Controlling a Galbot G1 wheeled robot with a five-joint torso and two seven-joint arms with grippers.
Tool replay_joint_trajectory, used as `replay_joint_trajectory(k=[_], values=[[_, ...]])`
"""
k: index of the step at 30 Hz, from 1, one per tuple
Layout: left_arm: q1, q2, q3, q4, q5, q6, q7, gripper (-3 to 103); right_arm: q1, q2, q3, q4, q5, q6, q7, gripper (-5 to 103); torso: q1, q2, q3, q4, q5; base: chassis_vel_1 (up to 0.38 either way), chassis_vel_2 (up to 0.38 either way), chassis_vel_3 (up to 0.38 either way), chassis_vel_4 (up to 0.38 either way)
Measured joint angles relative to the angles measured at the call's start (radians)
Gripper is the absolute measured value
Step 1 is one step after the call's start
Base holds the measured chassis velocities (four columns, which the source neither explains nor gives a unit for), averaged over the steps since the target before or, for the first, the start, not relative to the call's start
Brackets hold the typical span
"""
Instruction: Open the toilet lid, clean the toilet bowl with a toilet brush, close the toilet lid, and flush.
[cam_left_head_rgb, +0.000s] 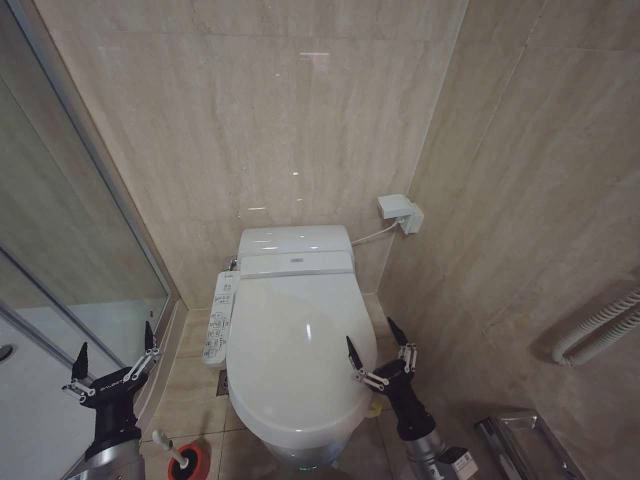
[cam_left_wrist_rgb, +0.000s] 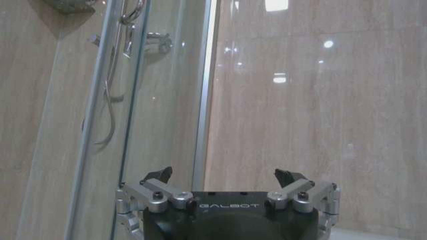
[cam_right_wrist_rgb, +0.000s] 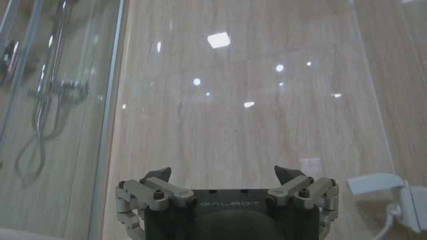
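Toilet lid (cam_left_head_rgb: 296, 345) glossy white, elongated oval, down flat over toilet bowl (cam_left_head_rgb: 300, 452), centre frame. Left gripper (cam_left_head_rgb: 113, 357) and right gripper (cam_left_head_rgb: 377, 343) flank it, fingers spread, empty. Toilet brush (cam_left_head_rgb: 178, 455) on floor in red holder.

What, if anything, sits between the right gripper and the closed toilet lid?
Nothing visible. The right gripper hangs open at the toilet lid's right edge, with only open space between them.

One toilet lid (cam_left_head_rgb: 297, 345), one toilet brush (cam_left_head_rgb: 172, 449), one button panel (cam_left_head_rgb: 219, 318), one wall socket (cam_left_head_rgb: 400, 212).
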Motion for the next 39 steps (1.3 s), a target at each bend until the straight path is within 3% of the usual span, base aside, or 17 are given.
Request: replay_joint_trajectory(k=[3, 9, 14, 19, 23, 27, 30, 31, 33, 37, 39], values=[[-0.021, 0.009, -0.002, 0.022, -0.015, -0.002, 0.000, 100, -0.011, -0.009, -0.016, -0.092, -0.128, 0.004, 0.075, 100, 0.000, 0.000, 0.000, -0.0004, 0.0000, 0.000, 0.000, 0.000, 0.000], [-0.041, 0.019, -0.004, 0.049, -0.032, -0.005, -0.001, 100, 0.013, -0.009, -0.063, -0.243, -0.213, 0.015, 0.107, 100, 0.000, 0.000, 0.000, -0.0004, 0.0000, 0.000, 0.000, 0.000, 0.000], [-0.064, 0.035, -0.018, 0.076, -0.051, -0.005, -0.001, 100, 0.066, 0.012, -0.105, -0.338, -0.222, 0.006, 0.118, 100, 0.000, 0.000, 0.000, -0.0002, 0.0002, 0.000, 0.000, 0.000, 0.000], [-0.088, 0.055, -0.023, 0.113, -0.062, -0.004, 0.001, 100, 0.076, 0.022, -0.107, -0.323, -0.193, 0.009, 0.109, 100, 0.000, 0.000, 0.000, -0.0001, 0.0001, 0.000, 0.000, 0.000, 0.000], [-0.141, 0.086, -0.022, 0.179, -0.081, 0.009, 0.002, 100, 0.068, 0.020, -0.073, -0.237, -0.147, 0.044, 0.066, 100, 0.000, 0.000, 0.000, -0.0001, -0.0002, 0.000, 0.000, 0.000, 0.000], [-0.215, 0.134, -0.016, 0.206, -0.145, 0.067, 0.008, 100, 0.051, 0.011, -0.017, -0.110, -0.106, 0.065, 0.034, 100, 0.000, 0.000, 0.000, -0.0003, -0.0001, 0.000, 0.000, 0.000, 0.000], [-0.320, 0.229, 0.009, 0.273, -0.209, 0.112, 0.058, 100, 0.055, 0.028, 0.090, 0.064, -0.003, 0.003, 0.038, 100, 0.000, 0.000, 0.000, -0.0005, -0.0002, 0.000, 0.000, 0.000, 0.000], [-0.320, 0.229, 0.009, 0.273, -0.209, 0.112, 0.058, 100, 0.055, 0.028, 0.090, 0.064, -0.003, 0.003, 0.038, 100, 0.000, 0.000, 0.000, -0.0005, -0.0002, 0.000, 0.000, 0.000, 0.000], [-0.394, 0.312, 0.058, 0.349, -0.256, 0.111, 0.123, 100, 0.083, 0.050, 0.151, 0.122, 0.047, -0.053, 0.052, 100, 0.000, 0.000, 0.000, -0.0004, -0.0005, 0.000, 0.000, 0.000, 0.000], [-0.475, 0.375, 0.113, 0.427, -0.291, 0.099, 0.184, 100, 0.115, 0.069, 0.184, 0.126, 0.075, -0.082, 0.060, 100, 0.000, 0.000, 0.000, -0.0002, -0.0003, 0.000, 0.000, 0.000, 0.000], [-0.578, 0.426, 0.180, 0.536, -0.330, 0.070, 0.260, 100, 0.158, 0.084, 0.187, 0.088, 0.090, -0.100, 0.068, 100, 0.000, 0.000, 0.000, -0.0010, 0.0000, 0.000, 0.000, 0.000, 0.000]])
